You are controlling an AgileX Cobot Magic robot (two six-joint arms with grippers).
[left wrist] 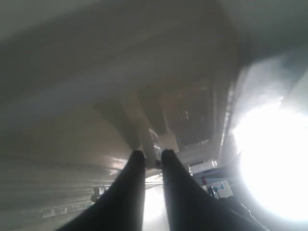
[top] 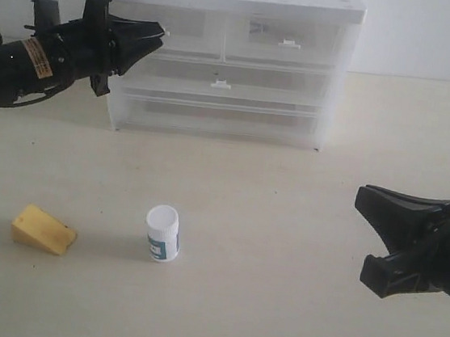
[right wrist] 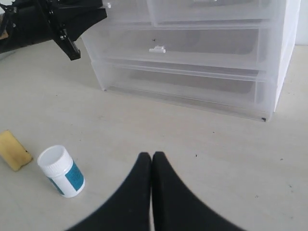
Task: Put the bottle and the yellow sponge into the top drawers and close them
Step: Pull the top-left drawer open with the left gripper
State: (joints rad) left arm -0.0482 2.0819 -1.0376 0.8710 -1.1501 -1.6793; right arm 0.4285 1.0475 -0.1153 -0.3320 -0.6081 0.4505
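Note:
The white bottle [top: 162, 233] with a teal label stands upright on the table; the right wrist view also shows the bottle [right wrist: 61, 172]. To its left lies the yellow sponge [top: 43, 230], whose end shows as the sponge [right wrist: 13, 150] at that view's edge. The top left drawer [top: 189, 22] and top right drawer [top: 305, 33] sit flush in the white unit. My left gripper [top: 161, 33] is at the top left drawer's front, and in its own view the left gripper [left wrist: 153, 155] is shut on the small white tab handle [left wrist: 153, 144]. My right gripper [right wrist: 152, 156] is shut and empty, right of the bottle.
Below the top pair, the unit has a full-width middle drawer [top: 219, 74] with a tab handle and a bottom drawer [top: 215, 114]. The beige table [top: 284, 224] runs from the unit's front to the near edge. The left arm [right wrist: 48, 19] reaches in beside the unit.

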